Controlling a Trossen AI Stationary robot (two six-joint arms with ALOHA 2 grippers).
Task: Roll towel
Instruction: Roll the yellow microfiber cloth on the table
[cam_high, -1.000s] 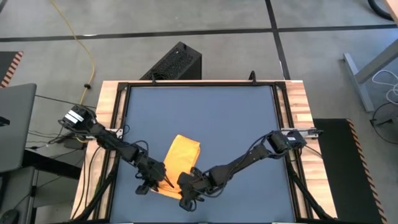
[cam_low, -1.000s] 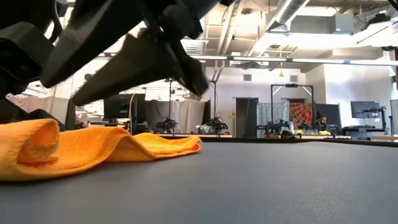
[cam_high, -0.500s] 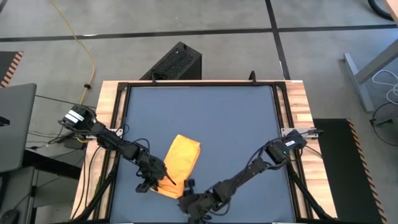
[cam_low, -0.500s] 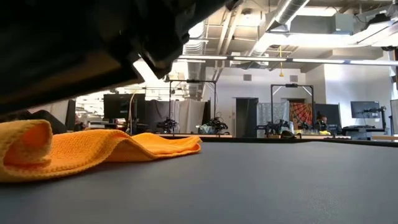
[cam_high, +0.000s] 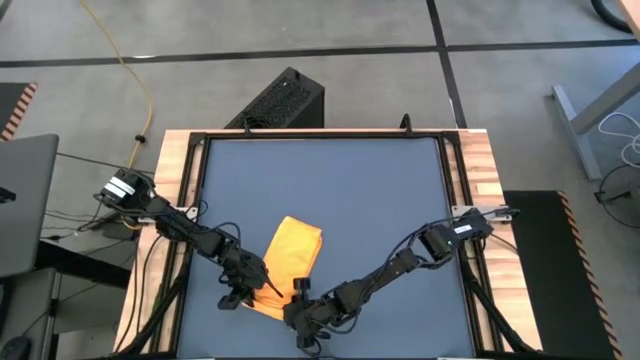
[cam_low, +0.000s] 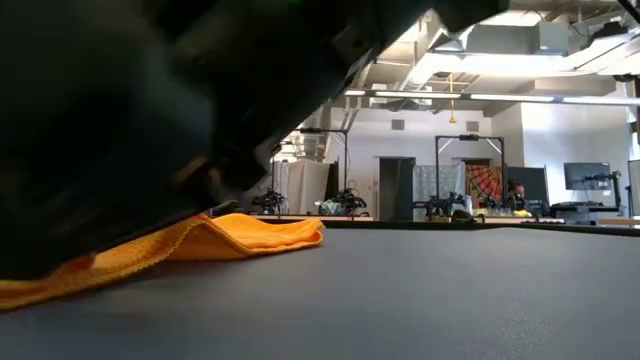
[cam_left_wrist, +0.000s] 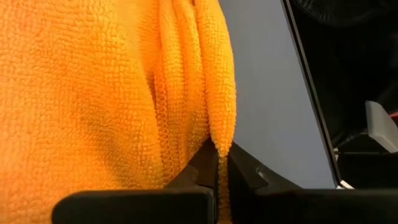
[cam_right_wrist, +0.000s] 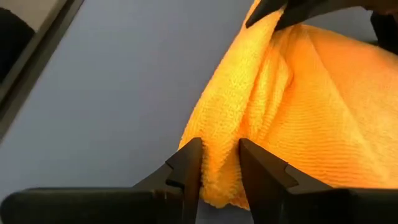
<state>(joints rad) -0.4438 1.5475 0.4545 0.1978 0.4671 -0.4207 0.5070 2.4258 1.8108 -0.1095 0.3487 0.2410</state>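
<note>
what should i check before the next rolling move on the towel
1. Left tool pinching a fold of the towel: ok.
2. Right tool astride the towel's near edge, fingers apart, not clamped: not ok.
3. Both tools at the same end of the towel: ok.
4. Far end lying flat on the table: ok.
5. Roll tightness: cannot tell, an arm blocks the low view.

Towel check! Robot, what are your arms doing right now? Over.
Left tool shut on the towel edge. Right tool open, fingers straddling the near fold. Towel only partly rolled. Nothing in the way.
</note>
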